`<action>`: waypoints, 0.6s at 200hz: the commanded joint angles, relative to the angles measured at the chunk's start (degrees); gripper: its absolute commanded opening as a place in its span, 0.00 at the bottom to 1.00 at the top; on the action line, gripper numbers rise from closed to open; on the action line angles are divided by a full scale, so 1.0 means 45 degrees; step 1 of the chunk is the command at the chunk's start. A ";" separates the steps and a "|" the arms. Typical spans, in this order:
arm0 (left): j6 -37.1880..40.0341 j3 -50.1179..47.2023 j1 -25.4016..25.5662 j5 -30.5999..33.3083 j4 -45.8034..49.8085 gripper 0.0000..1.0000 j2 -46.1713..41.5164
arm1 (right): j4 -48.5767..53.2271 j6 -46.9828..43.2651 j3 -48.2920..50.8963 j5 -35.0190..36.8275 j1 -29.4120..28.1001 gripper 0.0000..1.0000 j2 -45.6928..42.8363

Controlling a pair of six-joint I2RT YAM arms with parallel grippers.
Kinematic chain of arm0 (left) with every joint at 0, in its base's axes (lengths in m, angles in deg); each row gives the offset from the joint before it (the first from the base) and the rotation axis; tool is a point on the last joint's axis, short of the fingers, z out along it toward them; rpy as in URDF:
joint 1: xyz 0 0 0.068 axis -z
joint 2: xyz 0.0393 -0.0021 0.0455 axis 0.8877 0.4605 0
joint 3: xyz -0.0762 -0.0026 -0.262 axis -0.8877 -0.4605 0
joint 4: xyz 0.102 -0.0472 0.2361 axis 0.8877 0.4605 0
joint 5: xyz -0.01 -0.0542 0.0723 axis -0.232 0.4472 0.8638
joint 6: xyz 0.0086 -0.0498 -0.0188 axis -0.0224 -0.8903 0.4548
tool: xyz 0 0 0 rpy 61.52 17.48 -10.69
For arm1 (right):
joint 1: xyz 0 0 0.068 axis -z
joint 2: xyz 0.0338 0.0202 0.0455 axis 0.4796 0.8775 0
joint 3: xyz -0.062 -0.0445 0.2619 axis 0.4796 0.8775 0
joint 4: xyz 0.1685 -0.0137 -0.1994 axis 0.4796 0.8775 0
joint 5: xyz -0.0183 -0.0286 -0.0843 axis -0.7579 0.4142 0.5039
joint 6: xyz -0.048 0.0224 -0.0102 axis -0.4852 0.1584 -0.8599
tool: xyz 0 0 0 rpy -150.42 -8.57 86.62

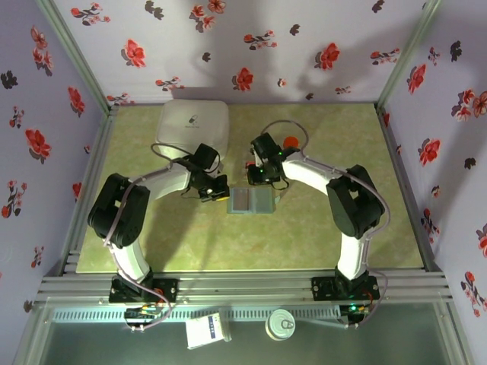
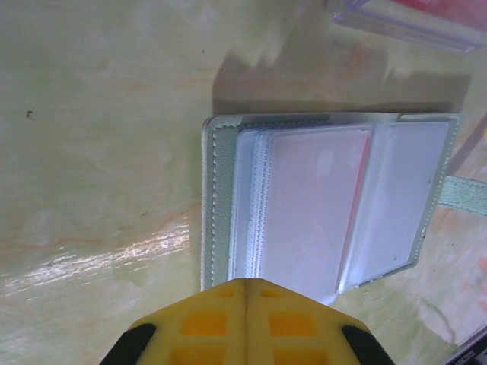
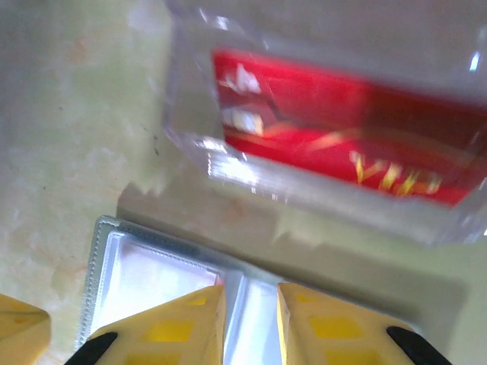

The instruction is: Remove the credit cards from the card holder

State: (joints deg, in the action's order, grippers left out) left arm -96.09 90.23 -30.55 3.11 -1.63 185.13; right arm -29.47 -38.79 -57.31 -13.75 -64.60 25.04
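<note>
The left gripper (image 2: pixel 245 283), jaws pressed together, is seemingly pinning the open grey-teal soft folding card holder (image 2: pixel 217 190) at its tips, steadying it; the right gripper (image 3: pixel 251 287), jaws narrowly spread, is hovering above the sleeved pale red-edged card (image 2: pixel 316 205).

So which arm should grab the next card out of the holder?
Probably the right arm: the right hand hangs over the open card holder with fingers a little apart, ready to pinch. The left hand is shut at the holder's edge.
</note>
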 commanded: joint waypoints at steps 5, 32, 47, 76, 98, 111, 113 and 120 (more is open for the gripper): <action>0.0170 0.0282 0.0156 -0.0280 0.0021 0.00 0.0380 | -0.1863 0.4030 0.1297 -0.1219 -0.0117 0.24 -0.0737; 0.0261 0.0345 0.0188 -0.0326 0.0119 0.00 0.0670 | -0.3255 0.4986 0.2492 -0.1992 -0.0232 0.32 -0.0962; 0.0286 0.0345 0.0201 -0.0327 0.0156 0.00 0.0786 | -0.3555 0.5137 0.2728 -0.2229 -0.0349 0.34 -0.0962; 0.0336 0.0323 0.0206 -0.0065 0.0397 0.00 0.0912 | -0.4077 0.5422 0.2990 -0.2564 -0.0537 0.34 -0.0884; 0.0333 0.0296 0.0206 0.0024 0.0556 0.00 0.1024 | -0.4094 0.5505 0.3075 -0.2532 -0.0674 0.33 -0.0856; 0.0317 0.0236 0.0206 0.0064 0.0560 0.00 0.1021 | -0.4152 0.5575 0.3155 -0.2519 -0.0723 0.32 -0.0815; 0.0324 0.0230 0.0206 0.0079 0.0561 0.00 0.1025 | -0.4171 0.5590 0.3159 -0.2529 -0.0728 0.32 -0.0797; 0.0310 0.0209 0.0213 0.0099 0.0568 0.00 0.1026 | -0.4210 0.5630 0.3185 -0.2581 -0.0761 0.31 -0.0781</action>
State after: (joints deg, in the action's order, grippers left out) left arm -96.05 90.45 -29.94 2.82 -0.82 188.69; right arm -46.78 -15.51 -44.02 -24.16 -67.42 22.40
